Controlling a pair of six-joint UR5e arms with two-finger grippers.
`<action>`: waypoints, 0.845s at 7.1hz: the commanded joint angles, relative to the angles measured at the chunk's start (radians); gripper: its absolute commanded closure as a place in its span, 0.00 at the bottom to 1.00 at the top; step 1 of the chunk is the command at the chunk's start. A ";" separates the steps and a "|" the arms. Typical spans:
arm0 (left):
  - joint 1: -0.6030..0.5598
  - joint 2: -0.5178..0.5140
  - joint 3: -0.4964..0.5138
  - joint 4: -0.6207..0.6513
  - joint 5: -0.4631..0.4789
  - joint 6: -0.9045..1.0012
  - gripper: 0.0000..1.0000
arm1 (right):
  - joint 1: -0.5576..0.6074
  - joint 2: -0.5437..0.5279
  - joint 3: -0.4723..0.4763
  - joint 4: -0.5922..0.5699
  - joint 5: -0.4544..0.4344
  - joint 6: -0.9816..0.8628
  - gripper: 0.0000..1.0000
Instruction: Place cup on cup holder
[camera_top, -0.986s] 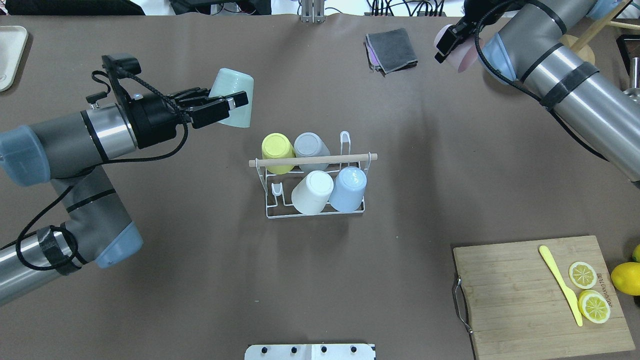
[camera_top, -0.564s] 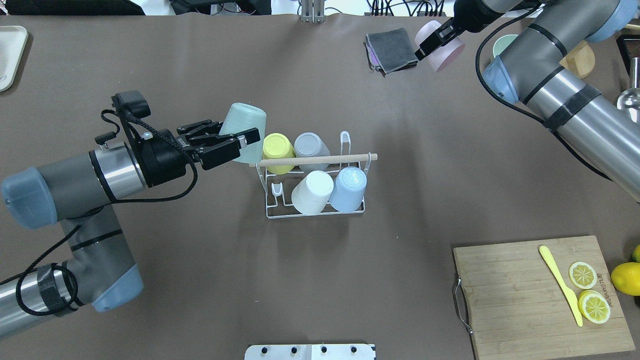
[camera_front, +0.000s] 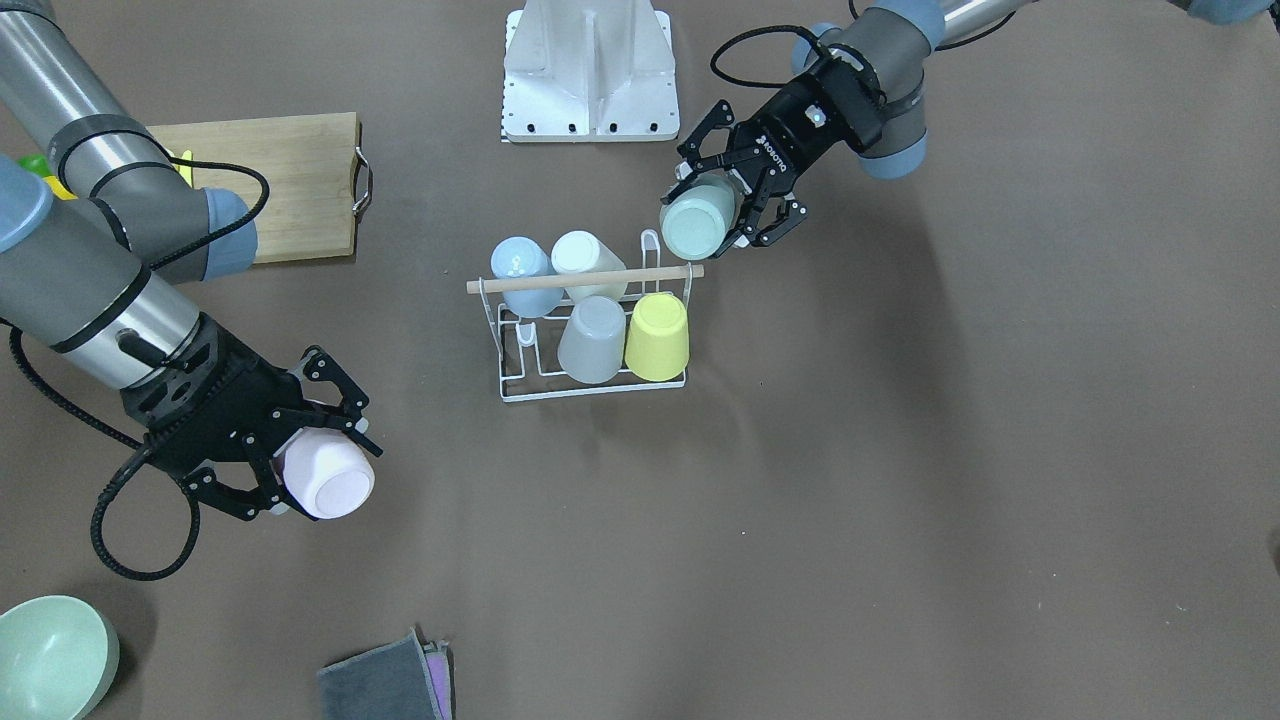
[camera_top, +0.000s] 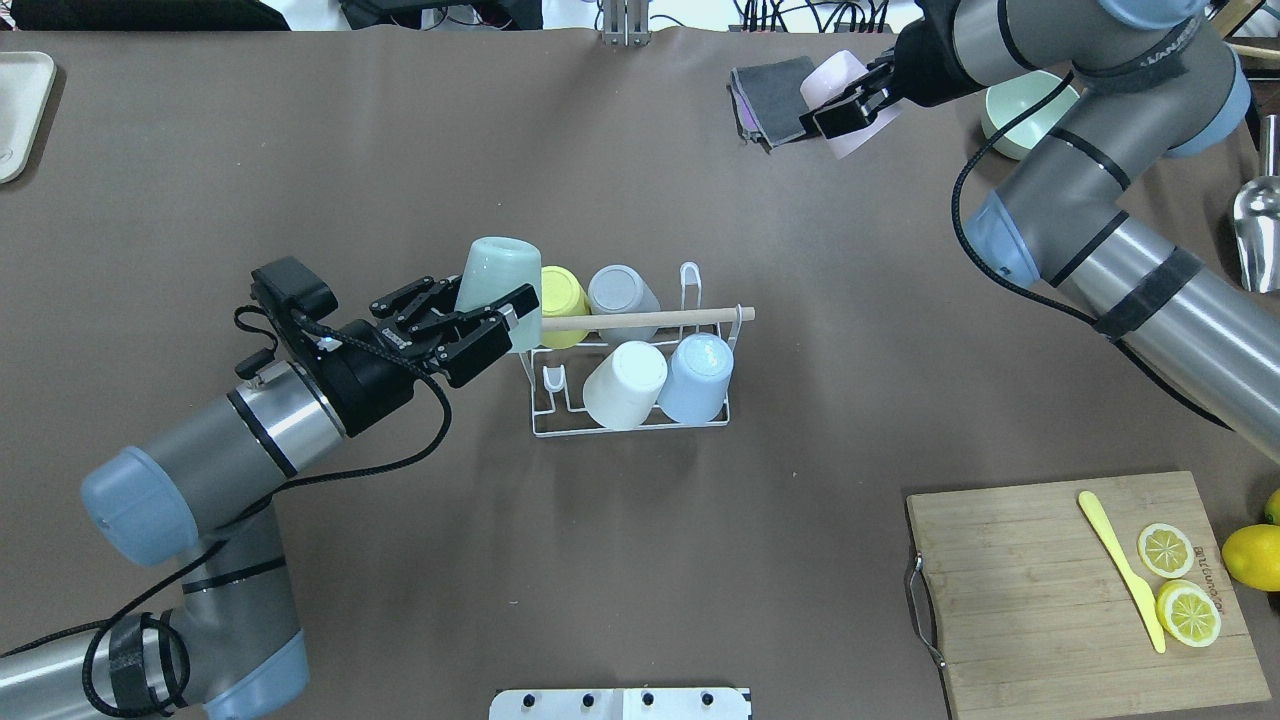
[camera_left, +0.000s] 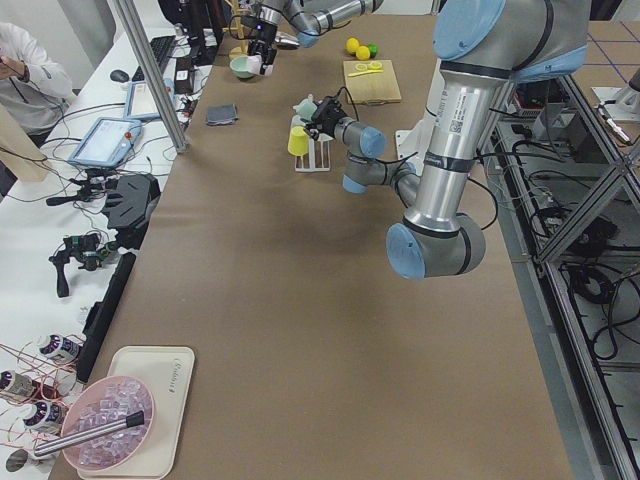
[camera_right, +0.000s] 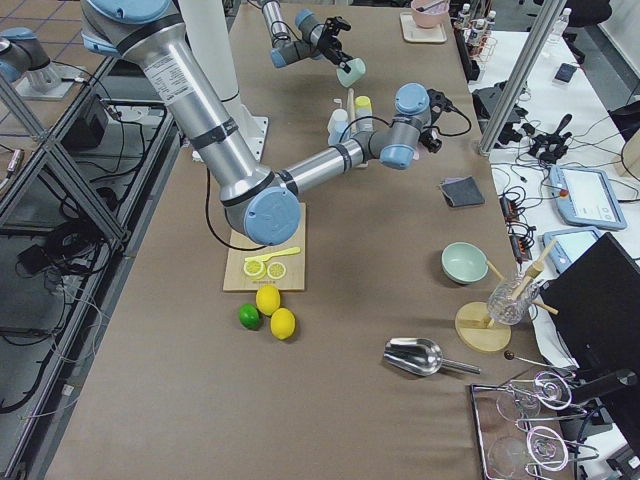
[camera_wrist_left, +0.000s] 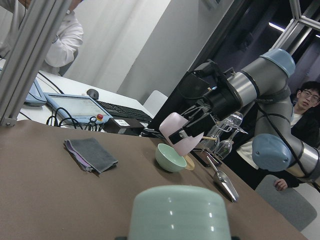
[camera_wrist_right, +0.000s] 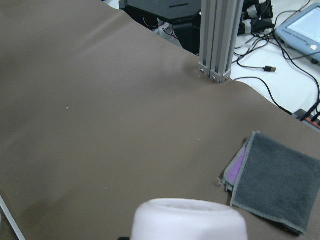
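Clamping mint cup (camera_top: 497, 270) in L tool (camera_top: 486, 305)

We can read one word for certain: ROBOTIQ, in white capitals on the black body of the left gripper (camera_front: 725, 212) in the front-facing view. We also see lettering burnt into the cutting board (camera_top: 1050, 600) near one edge, lettering on the grey shell of the right arm (camera_top: 1165, 62), print down the silver tube of the left arm (camera_left: 462, 100) and a script mark on the cream tray (camera_left: 178, 372). All of these are too small or blurred for us to make out
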 joint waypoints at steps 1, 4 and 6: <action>0.054 -0.002 -0.002 0.001 0.108 0.013 1.00 | -0.055 -0.006 -0.003 0.175 -0.118 0.071 1.00; 0.110 -0.016 0.004 0.007 0.205 0.010 1.00 | -0.113 -0.003 -0.044 0.431 -0.171 0.250 1.00; 0.121 -0.042 0.024 0.011 0.207 0.010 1.00 | -0.179 0.006 -0.044 0.507 -0.252 0.310 1.00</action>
